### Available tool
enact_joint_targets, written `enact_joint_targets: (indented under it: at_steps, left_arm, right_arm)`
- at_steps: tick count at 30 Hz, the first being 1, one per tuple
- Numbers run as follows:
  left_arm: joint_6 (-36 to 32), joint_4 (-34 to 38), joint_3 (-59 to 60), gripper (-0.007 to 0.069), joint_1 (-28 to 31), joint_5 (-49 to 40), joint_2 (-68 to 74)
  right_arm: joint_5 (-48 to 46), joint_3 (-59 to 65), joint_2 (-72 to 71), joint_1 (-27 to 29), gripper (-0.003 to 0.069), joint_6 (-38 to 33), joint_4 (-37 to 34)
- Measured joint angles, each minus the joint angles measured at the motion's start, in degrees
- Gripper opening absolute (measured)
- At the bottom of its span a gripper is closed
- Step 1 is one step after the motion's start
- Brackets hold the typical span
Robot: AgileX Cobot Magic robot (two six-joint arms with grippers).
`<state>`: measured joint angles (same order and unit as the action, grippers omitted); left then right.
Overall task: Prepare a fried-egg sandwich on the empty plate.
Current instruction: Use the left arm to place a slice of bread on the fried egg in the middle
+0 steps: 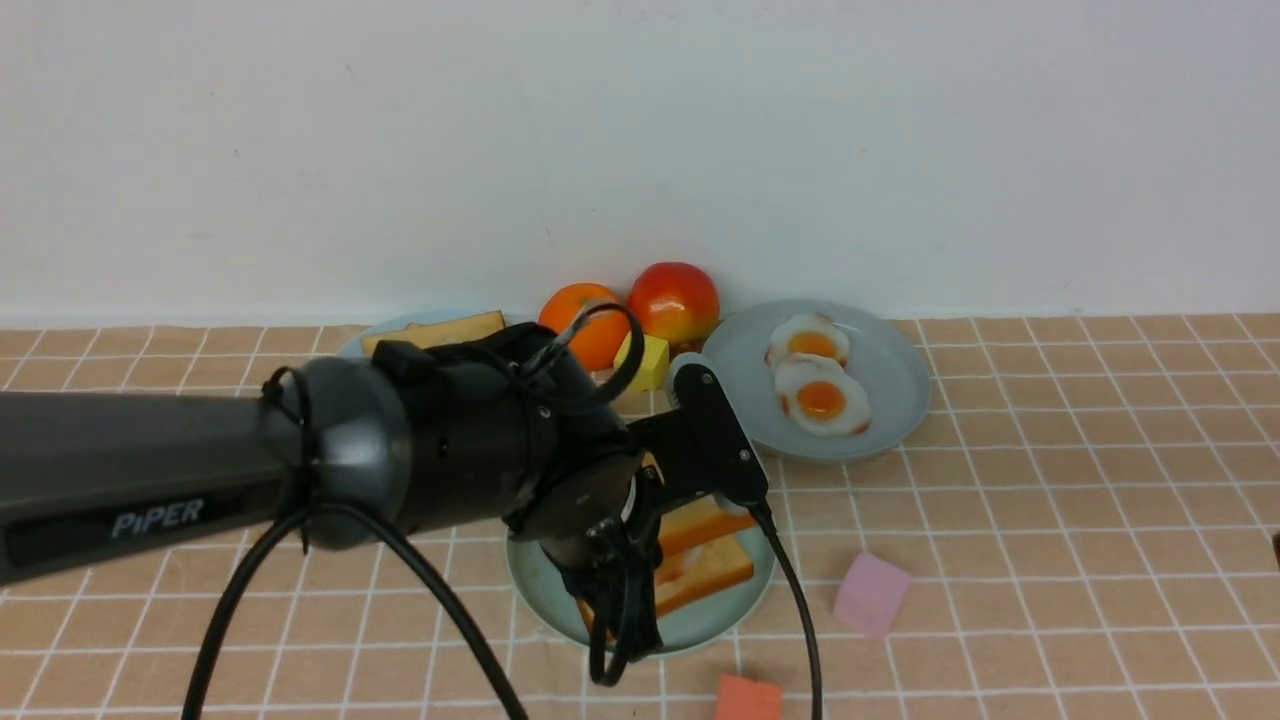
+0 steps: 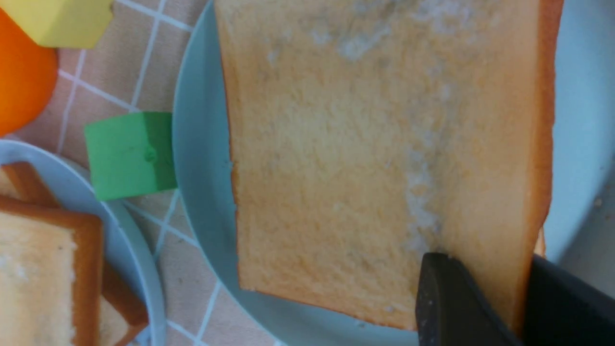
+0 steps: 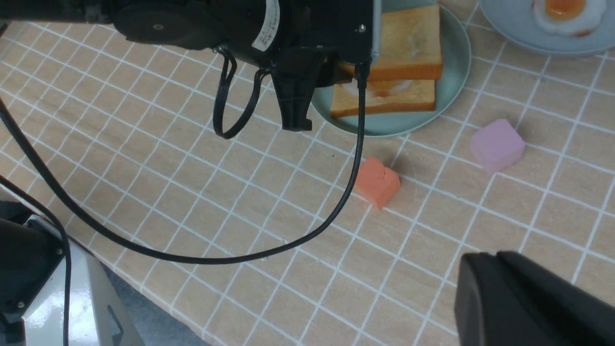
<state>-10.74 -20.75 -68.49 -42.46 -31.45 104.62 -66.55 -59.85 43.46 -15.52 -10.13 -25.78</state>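
The mint-green plate (image 1: 725,618) sits mid-table with a toast slice (image 1: 705,578) on it and a fried egg (image 3: 384,89) on that slice. A second toast slice (image 1: 700,522) lies over the egg, shifted a little toward the wall. My left gripper (image 2: 485,271) is shut on that upper slice at one crust edge, a finger (image 2: 442,298) on its face. The left arm hides the gripper in the front view. Out at the right, my right gripper (image 3: 497,257) hangs shut over bare tablecloth, holding nothing.
A grey-blue plate (image 1: 890,365) with two fried eggs (image 1: 822,400) stands at the back right. Another plate with toast (image 1: 435,330) is back left. An orange (image 1: 580,320), a red fruit (image 1: 675,300), yellow (image 1: 648,362), green (image 2: 129,154), pink (image 1: 870,595) and orange-red (image 1: 748,698) blocks lie around.
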Motion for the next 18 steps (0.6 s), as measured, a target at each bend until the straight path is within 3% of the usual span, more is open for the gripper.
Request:
enact_joint_targets:
  at_steps: [6, 18]
  left_arm:
    - [0.1, 2.2, 0.0, 0.0161, 0.0, 0.0, 0.0]
    - [0.1, 1.8, 0.0, 0.0336, 0.0, -0.3, 0.0]
  right_arm:
    - [0.1, 0.0, 0.0, 0.0, 0.0043, 0.0, 0.0]
    - [0.6, 0.0, 0.0, 0.0, 0.0049, 0.0, 0.1]
